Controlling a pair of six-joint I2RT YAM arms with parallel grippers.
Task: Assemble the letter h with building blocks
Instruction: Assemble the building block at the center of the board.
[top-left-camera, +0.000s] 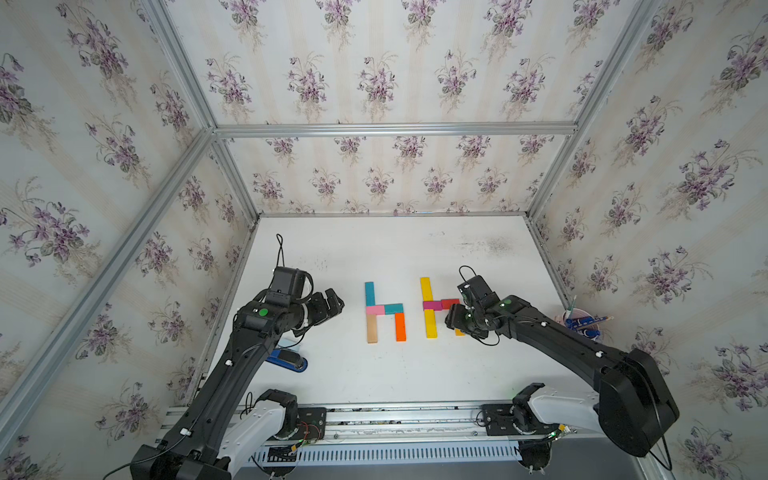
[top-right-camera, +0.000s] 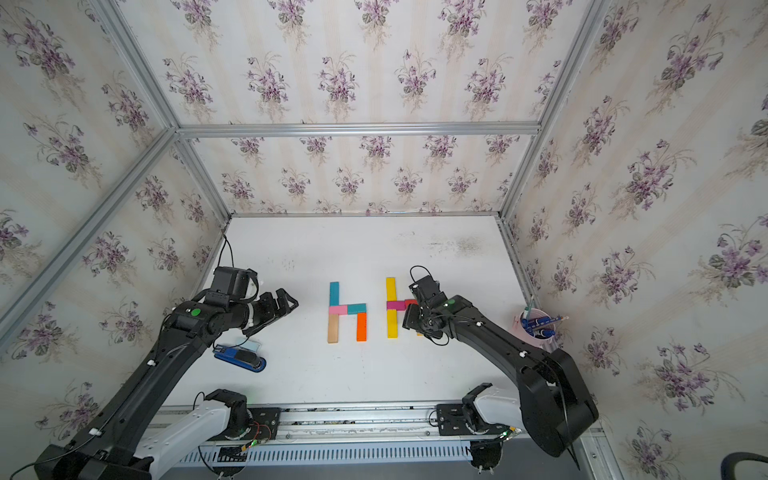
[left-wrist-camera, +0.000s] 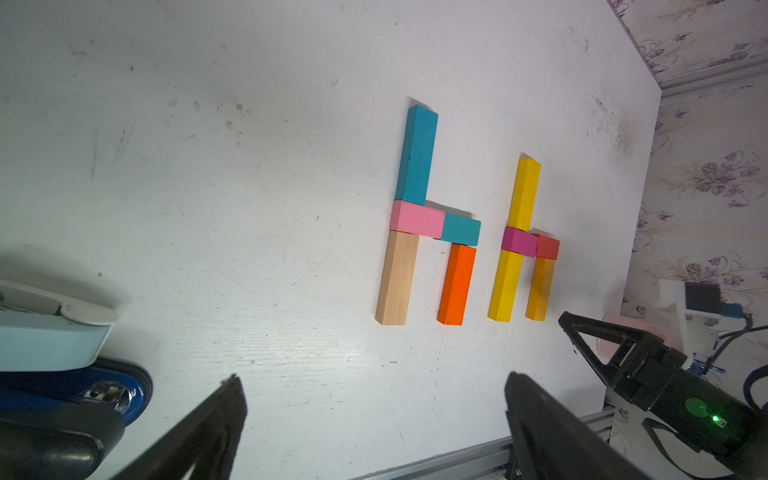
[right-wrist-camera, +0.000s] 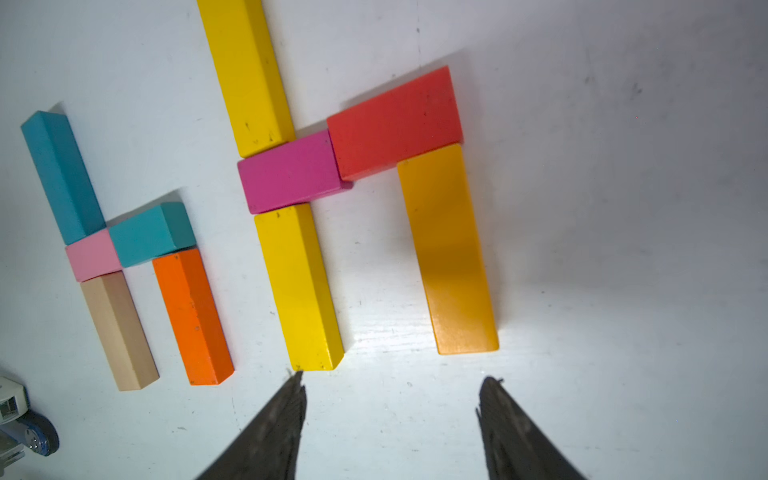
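In both top views the building blocks, flat painted wooden bars with square ends, lie mid-way on the white table as two h shapes side by side: teal, pink, tan and orange; then yellow, magenta, red and amber. A pink cup at the right edge holds pens; a blue stapler lies at the left. Left wrist view: left gripper spread wide, empty, apart from the bars. Right wrist view: right gripper partly spread, empty, one fingertip just beside a yellow bar's end.

On the counter, building blocks lie as two letters side by side; the stapler lies to my left, the cup far right.
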